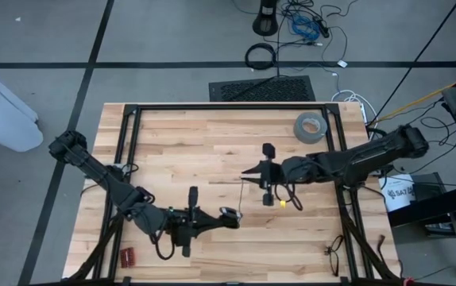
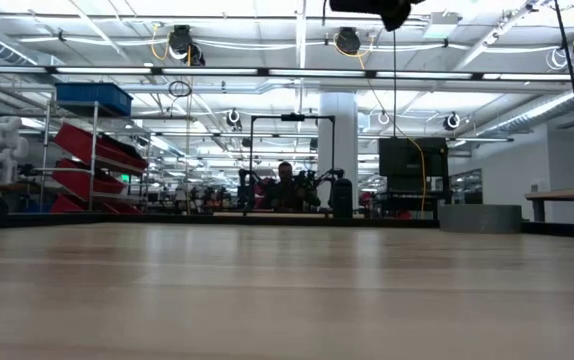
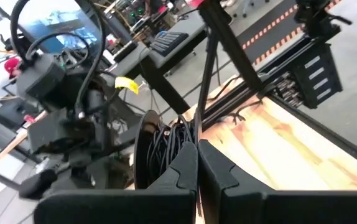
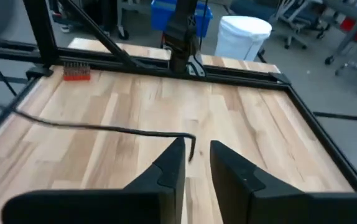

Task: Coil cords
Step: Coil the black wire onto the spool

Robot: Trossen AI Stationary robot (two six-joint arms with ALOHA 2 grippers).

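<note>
While your left gripper (image 1: 229,216) hangs over the near middle of the table (image 1: 212,143) with its fingers (image 3: 188,168) pressed together, you can see in its wrist view a bundle of thin black loops just past the fingertips; whether the tips pinch the wire (image 1: 239,195) there, you cannot tell. Your right gripper (image 1: 248,170) sits near the table's centre, pointing toward the left arm, and its fingers (image 4: 172,163) stand a little apart with a narrow gap between them. From the right wrist view you see the wire's (image 4: 104,128) free end hooking down into the mouth of that gap, while the rest runs off across the boards toward the left edge of the view. From above, the thin black line drops from the right gripper toward the left one. You have a grey tape roll (image 1: 310,127) lying near the far right corner, well apart from both grippers, and a small red item (image 1: 125,256) at the near left corner.
</note>
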